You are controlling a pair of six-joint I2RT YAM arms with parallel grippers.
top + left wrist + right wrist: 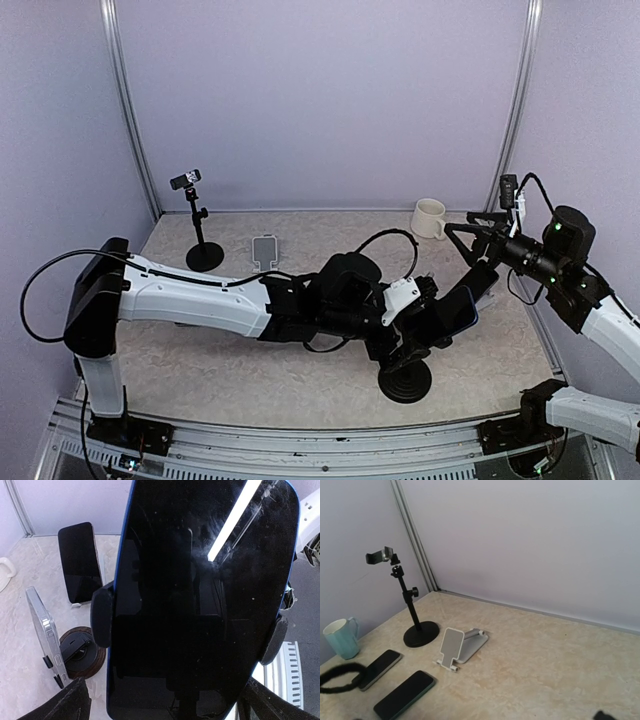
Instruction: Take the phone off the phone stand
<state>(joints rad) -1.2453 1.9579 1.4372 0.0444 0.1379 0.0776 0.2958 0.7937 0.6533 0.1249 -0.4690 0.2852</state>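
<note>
A black phone with a blue rim sits tilted in a black phone stand whose round base rests on the table near the front. In the left wrist view the phone fills the frame, held at both sides by the stand's black clamp pads. My left gripper is open, one finger on each side of the phone's near end, and a gap shows at the left finger. In the top view it is right at the phone. My right gripper is open and empty, raised at the back right.
A cream mug stands at the back right. A tall black clamp stand and a white folding stand are at the back left. Beside the stand lie another phone, a clear-cased phone on edge and a round base.
</note>
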